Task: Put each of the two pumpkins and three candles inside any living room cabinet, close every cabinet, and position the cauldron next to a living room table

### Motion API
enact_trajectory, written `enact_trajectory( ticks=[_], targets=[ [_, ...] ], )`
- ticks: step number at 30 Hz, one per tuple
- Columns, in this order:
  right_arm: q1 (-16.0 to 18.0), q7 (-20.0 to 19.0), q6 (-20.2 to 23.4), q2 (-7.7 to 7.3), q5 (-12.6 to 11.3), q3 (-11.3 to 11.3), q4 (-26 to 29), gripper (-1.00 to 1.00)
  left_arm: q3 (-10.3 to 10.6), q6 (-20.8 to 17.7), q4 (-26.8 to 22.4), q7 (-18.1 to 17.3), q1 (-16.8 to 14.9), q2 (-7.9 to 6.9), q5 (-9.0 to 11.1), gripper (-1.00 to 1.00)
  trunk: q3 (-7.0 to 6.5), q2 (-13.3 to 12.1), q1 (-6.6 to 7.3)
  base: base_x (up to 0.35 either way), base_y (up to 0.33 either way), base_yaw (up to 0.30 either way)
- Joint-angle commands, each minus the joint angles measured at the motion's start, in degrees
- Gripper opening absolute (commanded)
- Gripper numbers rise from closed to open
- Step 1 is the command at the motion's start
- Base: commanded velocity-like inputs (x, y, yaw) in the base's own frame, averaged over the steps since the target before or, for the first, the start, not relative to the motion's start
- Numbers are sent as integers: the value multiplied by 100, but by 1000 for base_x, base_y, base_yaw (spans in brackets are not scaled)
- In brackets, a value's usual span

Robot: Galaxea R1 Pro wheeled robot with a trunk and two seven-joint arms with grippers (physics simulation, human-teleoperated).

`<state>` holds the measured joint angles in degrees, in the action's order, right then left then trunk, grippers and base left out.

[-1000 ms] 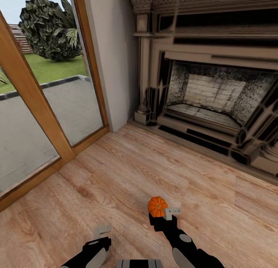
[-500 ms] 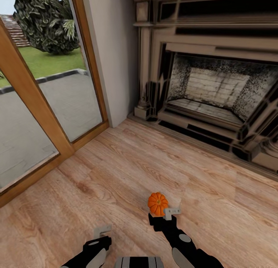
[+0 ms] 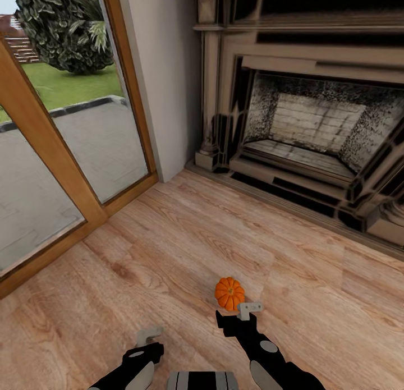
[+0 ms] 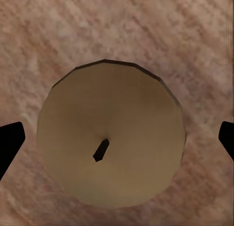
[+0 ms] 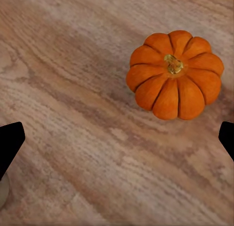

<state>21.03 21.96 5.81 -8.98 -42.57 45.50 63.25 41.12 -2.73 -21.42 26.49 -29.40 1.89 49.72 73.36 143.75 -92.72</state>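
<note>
One small orange ribbed pumpkin [image 3: 229, 293] sits on the wooden floor, just beyond my right gripper [image 3: 238, 315]. In the right wrist view the pumpkin [image 5: 175, 74] lies off to one side of the gap, apart from both black fingertips [image 5: 10, 140], and the gripper is open and empty. My left gripper [image 3: 147, 339] hangs low over the floor, open. The left wrist view looks straight down on a grey-tan candle [image 4: 111, 133] with a dark wick, standing on the floor between the widely spread fingertips [image 4: 9, 138]. The cabinet, the table and the cauldron are out of view.
An ornate carved fireplace [image 3: 314, 120] fills the wall ahead and to the right, with a raised hearth edge. A tall glass door with a wooden frame [image 3: 39, 132] runs along the left. A pale wall corner [image 3: 168, 81] stands between them.
The head view has shifted slightly, so the fireplace and window have slid in the picture. The pumpkin now stands a little farther from the right gripper's fingers. Both arms keep their pose.
</note>
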Motion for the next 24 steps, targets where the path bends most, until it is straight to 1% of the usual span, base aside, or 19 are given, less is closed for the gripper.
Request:
enact_trajectory(
  ticks=[1, 3, 24],
  targets=[
    [6, 45, 17, -10, -24, 20, 12, 100, 45, -17, -11, 35, -4, -5, 14, 100, 27, 3, -1, 0, 0, 0],
    [6, 45, 17, -14, -24, 20, 12, 100, 45, -11, -11, 28, -4, -5, 13, 100, 71, 6, -7, 0, 0, 0],
    [6, 45, 17, -30, -24, 20, 12, 100, 37, -8, -11, 23, -4, -16, 20, 100, 71, 6, -7, 13, 0, 0]
  ],
)
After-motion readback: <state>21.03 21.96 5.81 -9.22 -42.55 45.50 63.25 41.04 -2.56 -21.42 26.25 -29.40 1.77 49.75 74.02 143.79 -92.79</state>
